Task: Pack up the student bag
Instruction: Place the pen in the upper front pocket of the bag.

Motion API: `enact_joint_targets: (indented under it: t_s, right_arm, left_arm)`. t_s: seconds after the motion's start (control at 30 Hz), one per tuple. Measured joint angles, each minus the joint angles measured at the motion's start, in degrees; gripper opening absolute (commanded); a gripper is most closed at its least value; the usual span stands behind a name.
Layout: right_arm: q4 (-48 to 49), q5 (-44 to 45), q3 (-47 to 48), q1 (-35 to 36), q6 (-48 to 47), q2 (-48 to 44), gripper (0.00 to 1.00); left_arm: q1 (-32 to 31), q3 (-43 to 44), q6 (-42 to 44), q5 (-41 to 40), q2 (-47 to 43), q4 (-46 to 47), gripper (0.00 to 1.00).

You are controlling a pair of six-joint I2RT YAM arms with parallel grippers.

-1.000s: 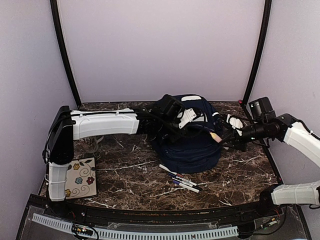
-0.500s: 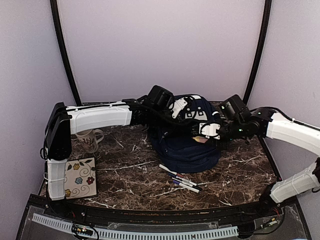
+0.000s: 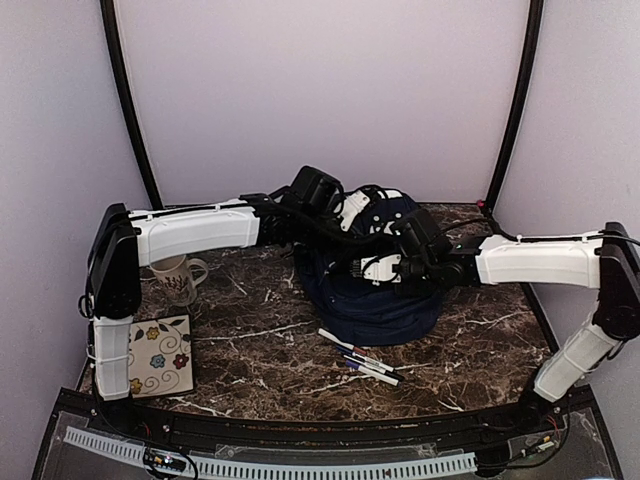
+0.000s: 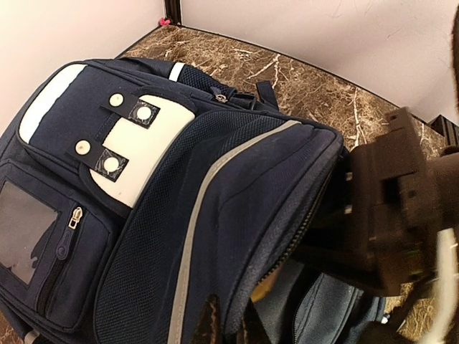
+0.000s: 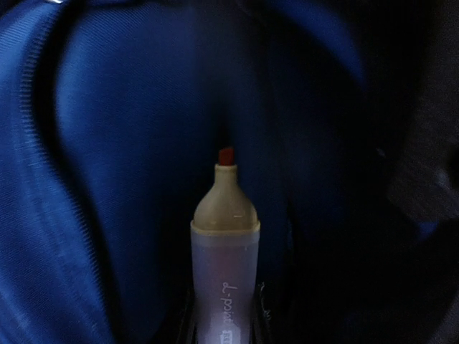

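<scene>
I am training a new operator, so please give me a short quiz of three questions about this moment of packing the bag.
1. True or false: the right gripper holds a highlighter inside the student bag.
2. Which thing stands near the floral tile? A) mug B) bottle C) book
3. Where do the loose pens lie?
Key: 1 true; 2 A; 3 on the table, in front of the bag.
</scene>
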Motion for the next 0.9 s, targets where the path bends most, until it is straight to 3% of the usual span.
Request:
enact_joint_targets:
  t_s: [0.2,0.53,0.7,0.9]
  right_arm:
    - [13.2,6.0,-3.2,0.0,-4.8,6.6,0.21]
    - [28.9,12.2,-4.3,-0.2,-7.2,10.3,0.42]
    - [27.5,11.3,-4.5,-0.1,-4.9,9.0,0.43]
    - [13.4,2.9,-4.8,-0.2,3.7,-0.3,0.44]
  left_arm:
    - [0.0,0.0,-0.7,0.7,-0.1,0.0,0.00]
    - [0.5,0.0,-1.2,0.7,-1.0,0.2,0.00]
    - [0.7,-0.3,0.0,0.8,-1.4,0.5,0.00]
    - [0.8,-2.6,0.4,1.4,-2.0,2.5,0.00]
